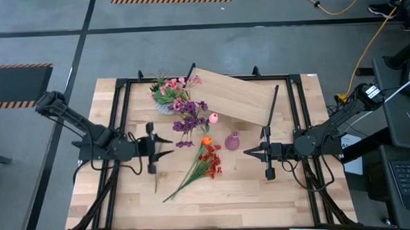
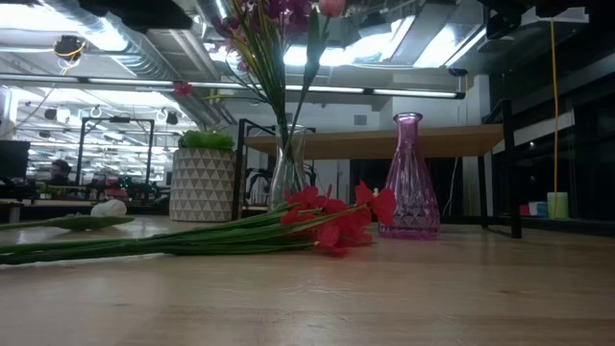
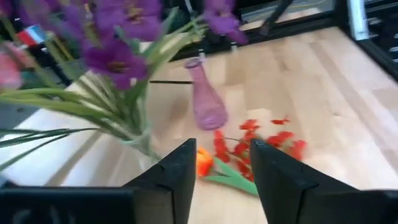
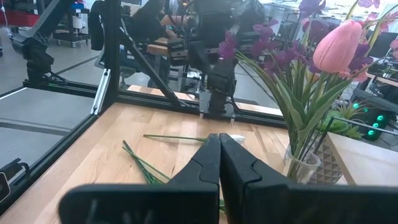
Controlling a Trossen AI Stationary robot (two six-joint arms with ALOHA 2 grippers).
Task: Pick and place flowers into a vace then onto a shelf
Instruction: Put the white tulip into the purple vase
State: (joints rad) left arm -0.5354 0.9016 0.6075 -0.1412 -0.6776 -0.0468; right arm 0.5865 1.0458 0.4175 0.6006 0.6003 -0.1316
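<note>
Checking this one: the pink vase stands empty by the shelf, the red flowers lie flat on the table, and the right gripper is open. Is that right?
Not quite. The right gripper is shut; the right wrist view shows its fingers pressed together. The rest holds: the pink vase stands empty by the shelf, and the red flowers lie flat on the table.

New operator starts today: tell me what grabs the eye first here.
A clear vase stuffed with purple sprays and a pink tulip stands mid-table, by the empty pink vase. A red-orange bunch lies flat nearby; the shelf sits askew behind.
</note>
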